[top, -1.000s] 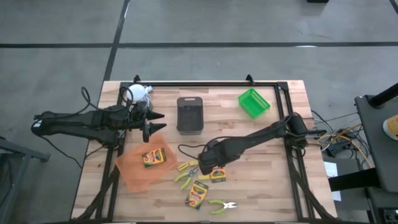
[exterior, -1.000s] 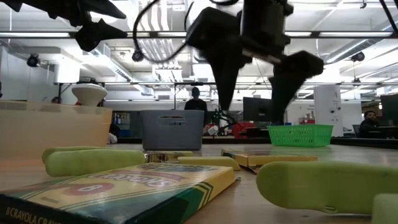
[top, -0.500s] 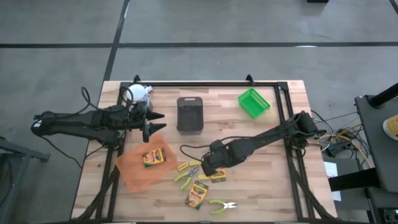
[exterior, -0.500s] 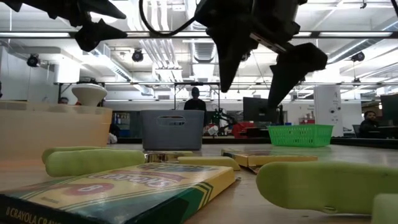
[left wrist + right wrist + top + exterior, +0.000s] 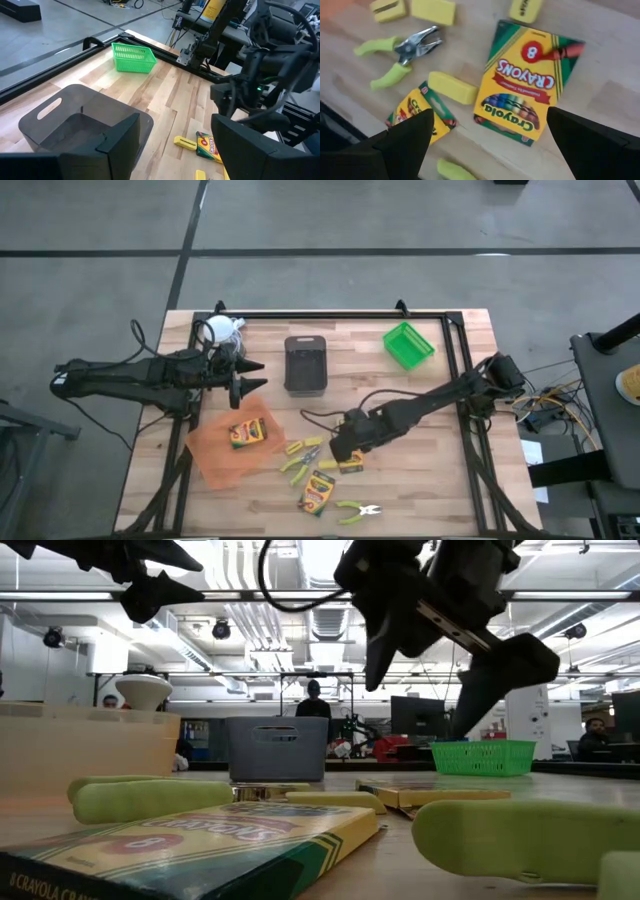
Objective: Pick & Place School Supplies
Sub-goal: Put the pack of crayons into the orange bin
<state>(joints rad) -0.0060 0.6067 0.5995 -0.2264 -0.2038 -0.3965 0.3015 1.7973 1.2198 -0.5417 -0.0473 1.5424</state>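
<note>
Crayon boxes, lime-handled tools and yellow blocks lie scattered on the near half of the table, with the right gripper (image 5: 340,450) spread wide above them.

Nearest the front edge, at about six o'clock from the table's centre, lie a lime-handled tool (image 5: 356,510) and a crayon box (image 5: 317,492). Just beyond, a second lime-handled tool (image 5: 298,463) and a yellow block (image 5: 297,446) lie at seven o'clock, and a crayon box (image 5: 526,89) sits under the right gripper, whose fingers (image 5: 592,141) stand wide apart, holding nothing. At nine o'clock another crayon box (image 5: 247,432) rests in the orange tray (image 5: 212,452). Farther back, the left gripper (image 5: 247,376) hangs partly open and empty beside the black tray (image 5: 306,364). At one o'clock sits the green tray (image 5: 409,345).
</note>
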